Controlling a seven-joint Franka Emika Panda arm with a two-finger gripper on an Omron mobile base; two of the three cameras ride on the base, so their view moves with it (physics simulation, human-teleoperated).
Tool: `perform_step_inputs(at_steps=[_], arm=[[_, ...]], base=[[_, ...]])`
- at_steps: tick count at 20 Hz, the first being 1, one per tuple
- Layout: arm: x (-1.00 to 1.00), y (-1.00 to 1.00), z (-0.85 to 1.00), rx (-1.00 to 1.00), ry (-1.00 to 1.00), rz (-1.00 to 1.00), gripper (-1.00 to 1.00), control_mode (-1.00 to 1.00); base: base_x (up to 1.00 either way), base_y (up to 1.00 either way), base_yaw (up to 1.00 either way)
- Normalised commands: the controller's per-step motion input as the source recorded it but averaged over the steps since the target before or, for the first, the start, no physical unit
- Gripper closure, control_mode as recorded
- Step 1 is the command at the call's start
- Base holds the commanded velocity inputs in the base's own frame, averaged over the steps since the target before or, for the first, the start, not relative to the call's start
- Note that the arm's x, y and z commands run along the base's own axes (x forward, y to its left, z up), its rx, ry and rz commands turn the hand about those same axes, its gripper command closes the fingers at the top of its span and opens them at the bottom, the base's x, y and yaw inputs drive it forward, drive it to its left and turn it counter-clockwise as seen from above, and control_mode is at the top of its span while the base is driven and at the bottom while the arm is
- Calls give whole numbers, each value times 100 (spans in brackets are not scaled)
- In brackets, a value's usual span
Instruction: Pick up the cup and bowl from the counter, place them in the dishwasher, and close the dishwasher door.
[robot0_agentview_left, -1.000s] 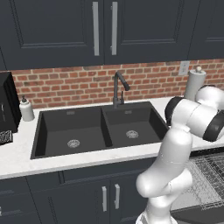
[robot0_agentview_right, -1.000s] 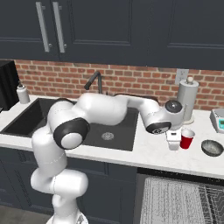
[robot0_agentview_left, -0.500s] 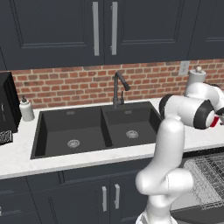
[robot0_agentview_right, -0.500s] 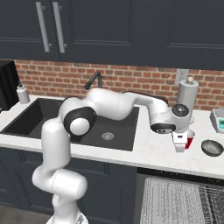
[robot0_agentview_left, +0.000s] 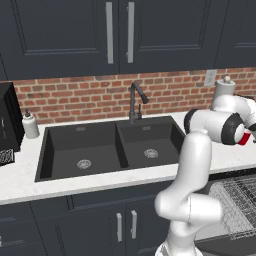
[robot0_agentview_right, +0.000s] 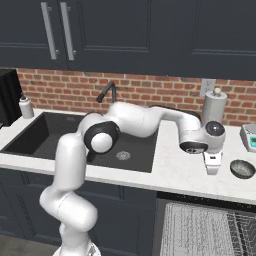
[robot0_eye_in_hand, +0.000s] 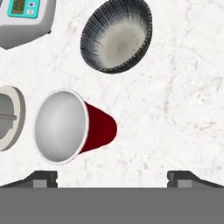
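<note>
Bare table (robot0_eye_in_hand: 175, 109) lies open on one side of the cup (robot0_eye_in_hand: 72, 127), while the bowl (robot0_eye_in_hand: 116, 35) and paper-towel roll (robot0_eye_in_hand: 8, 118) crowd its other sides

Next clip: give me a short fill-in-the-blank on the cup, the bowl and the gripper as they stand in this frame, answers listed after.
1. In the hand view, the cup has a red outside and a ____ inside.
2. The bowl rests on the ____, apart from the cup.
3. The gripper has its fingers spread wide and holds ____.
4. Under the counter the dishwasher rack shows, so its door is ____.

Missing words: white; counter; nothing; open
</note>
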Motion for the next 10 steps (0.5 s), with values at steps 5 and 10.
perform_step_inputs(at_steps=[5, 10], arm=[[26, -12, -12, 0, 0, 0, -100, -100], [27, -6, -18, 0, 0, 0, -100, -100]], base=[[0, 0, 0], [0, 0, 0]])
